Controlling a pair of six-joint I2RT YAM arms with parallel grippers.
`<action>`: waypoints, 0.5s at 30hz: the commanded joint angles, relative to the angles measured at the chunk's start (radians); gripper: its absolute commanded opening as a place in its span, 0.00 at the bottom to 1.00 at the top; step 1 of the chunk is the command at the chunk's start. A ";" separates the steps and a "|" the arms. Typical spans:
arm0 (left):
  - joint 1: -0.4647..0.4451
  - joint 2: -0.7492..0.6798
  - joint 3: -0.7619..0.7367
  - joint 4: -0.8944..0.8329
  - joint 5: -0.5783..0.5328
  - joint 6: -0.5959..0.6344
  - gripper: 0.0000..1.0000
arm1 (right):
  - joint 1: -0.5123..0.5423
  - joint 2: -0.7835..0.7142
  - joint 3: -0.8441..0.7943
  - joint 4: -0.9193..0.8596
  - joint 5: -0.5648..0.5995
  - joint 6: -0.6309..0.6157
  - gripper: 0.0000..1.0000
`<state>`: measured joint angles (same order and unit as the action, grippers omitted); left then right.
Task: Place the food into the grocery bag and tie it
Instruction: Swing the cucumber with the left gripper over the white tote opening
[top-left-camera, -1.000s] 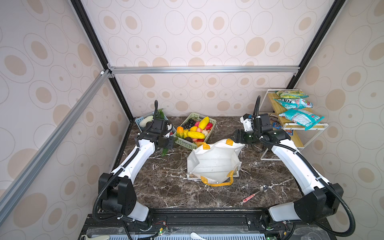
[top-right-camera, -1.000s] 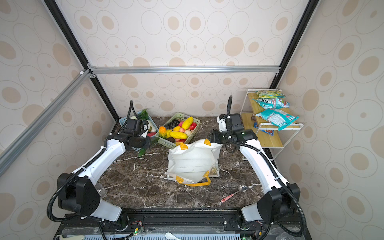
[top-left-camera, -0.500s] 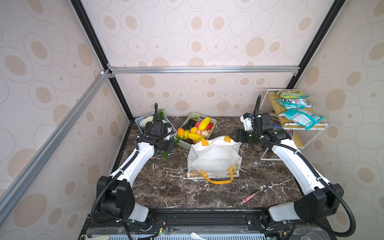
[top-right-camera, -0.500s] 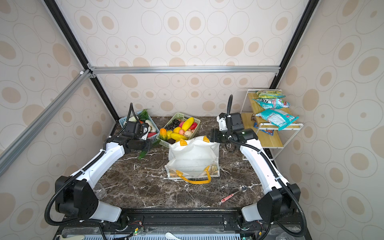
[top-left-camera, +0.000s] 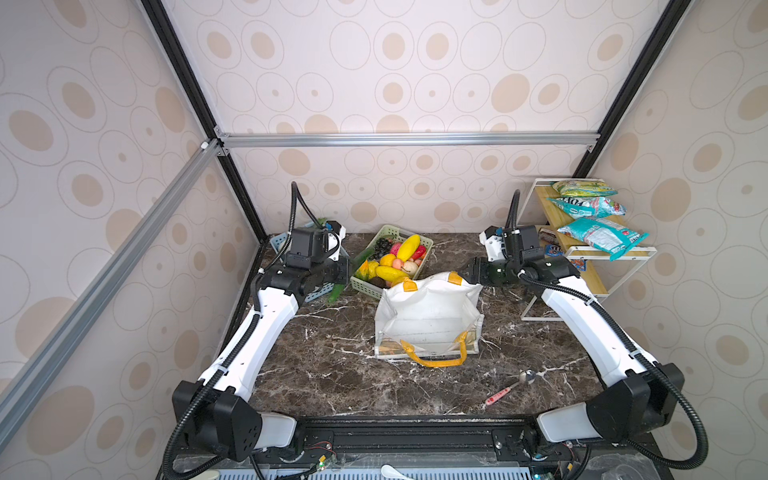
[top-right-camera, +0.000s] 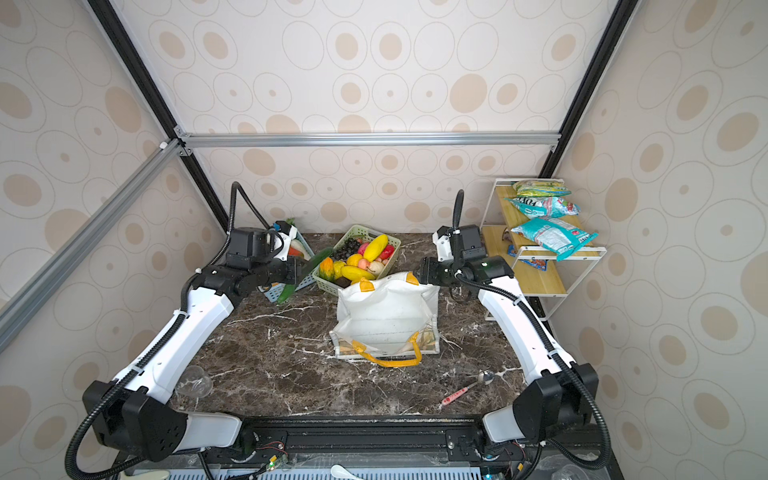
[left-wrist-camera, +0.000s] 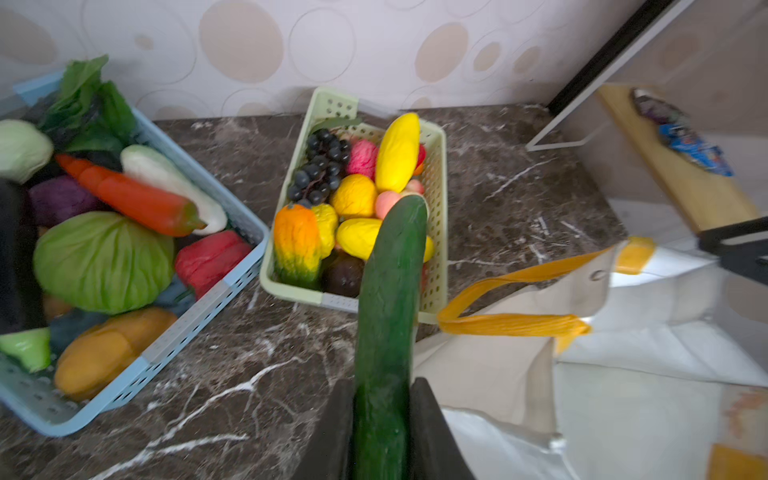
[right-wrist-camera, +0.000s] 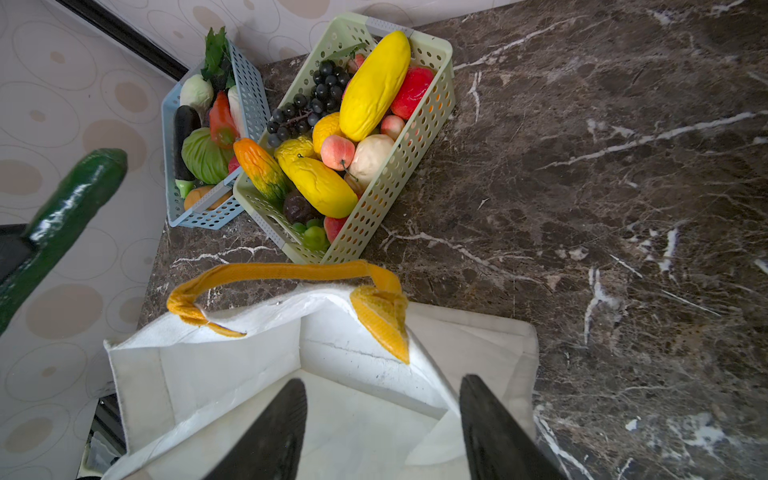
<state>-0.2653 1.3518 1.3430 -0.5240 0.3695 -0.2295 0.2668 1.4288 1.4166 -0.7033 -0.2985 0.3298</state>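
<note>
The grocery bag (top-left-camera: 428, 307) has changed most. A second ago it slumped forward with its mouth crumpled. Now it stands squarely on the dark marbled surface (top-left-camera: 332, 365), its mouth wide open and nothing visible inside. One yellow-orange handle (top-left-camera: 432, 362) droops down the near wall onto the surface.

The right tool (right-wrist-camera: 382, 380) has stayed at the bag's far right corner. Its jaws are set well apart over the rim, with no fabric visibly pinched between them; the right wrist view does not show whether either finger touches the fabric.

The left tool (left-wrist-camera: 383, 386) has risen. It stays clamped on the lower part of a dark green cucumber (left-wrist-camera: 390, 291), jaws narrowed against both sides. The cucumber is carried above the surface, slanting up towards the pale green basket (left-wrist-camera: 437, 178) and just beside the bag's left edge, not yet over the mouth.

The other food has not moved. Yellow, orange and red fruit fills the green basket behind the bag. A carrot, cabbage and other vegetables lie in the blue basket (left-wrist-camera: 199, 316) behind the left arm. The teal snack packet (top-left-camera: 600, 235) rests on the wooden rack at the right. A spoon (top-left-camera: 511, 388) lies near the front right of the surface, where it was.
</note>
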 joint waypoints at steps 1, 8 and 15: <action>-0.049 -0.013 0.065 0.071 0.092 -0.040 0.22 | 0.008 0.008 0.027 0.001 -0.009 0.006 0.61; -0.219 0.043 0.128 0.175 0.137 -0.090 0.22 | 0.008 0.003 0.021 -0.003 0.000 0.006 0.61; -0.347 0.137 0.129 0.209 0.106 -0.091 0.22 | 0.001 -0.037 0.033 -0.058 0.144 -0.021 0.62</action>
<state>-0.5838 1.4616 1.4513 -0.3424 0.4801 -0.3149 0.2672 1.4292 1.4189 -0.7197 -0.2436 0.3275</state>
